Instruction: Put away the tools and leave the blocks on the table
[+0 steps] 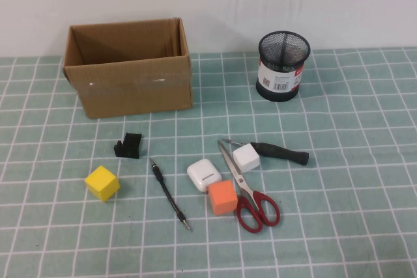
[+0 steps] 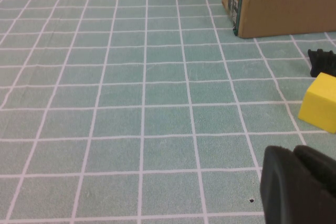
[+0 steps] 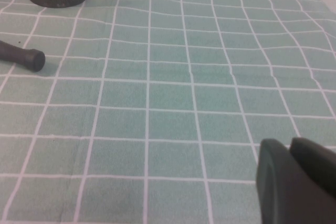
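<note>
Nothing has been picked up yet: all 3 tools lie loose on the bench (image 1: 365,161), so this looks like the very start of the job. The red-handled scissors (image 1: 251,193) lie closed with the blades pointing away toward the wall, the orange block (image 1: 222,196) touching their left side and the white block (image 1: 246,157) sitting beside the middle of the blades, on their right. The black-handled screwdriver (image 1: 280,153) lies crosswise just behind the white block. The thin pen-like driver (image 1: 171,194) lies on its own between the yellow block (image 1: 102,182) and the white earbud case (image 1: 202,174), so I'd judge it the easiest first pick.

2 containers stand at the back: an open cardboard box (image 1: 130,73) on the left and a black mesh cup (image 1: 283,65) on the right. The cup seems the natural home for long tools.

Neither arm reaches into the overhead view. The left end effector (image 2: 302,184) hovers low beside the yellow block, the right end effector (image 3: 299,179) near the screwdriver's handle end; both are shut, and neither seems to carry anything. A small black clip (image 1: 128,145) sits near the box.
</note>
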